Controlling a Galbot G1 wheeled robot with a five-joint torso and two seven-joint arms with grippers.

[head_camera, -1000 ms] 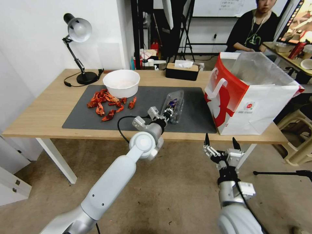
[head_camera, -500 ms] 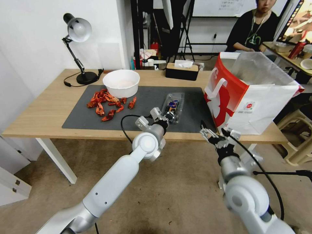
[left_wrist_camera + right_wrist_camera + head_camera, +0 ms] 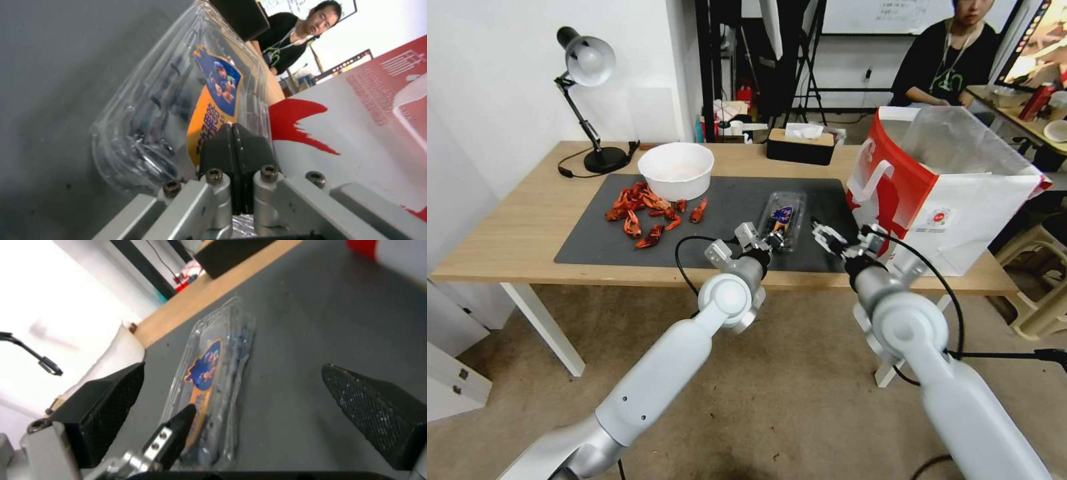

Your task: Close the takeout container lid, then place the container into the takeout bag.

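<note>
Container [image 3: 784, 220] flat on the grey mat beside the takeout bag [image 3: 940, 200], long axis running away; left hand [image 3: 774, 237] pinched shut on its near end, right hand [image 3: 842, 241] wide open, empty, just beside.

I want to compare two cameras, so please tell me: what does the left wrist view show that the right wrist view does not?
The left wrist view alone shows the broad red and white side of the takeout bag.

The right wrist view alone shows the right claw open, the white bowl and the wooden table.

Both show the container lying closed on the grey mat.
</note>
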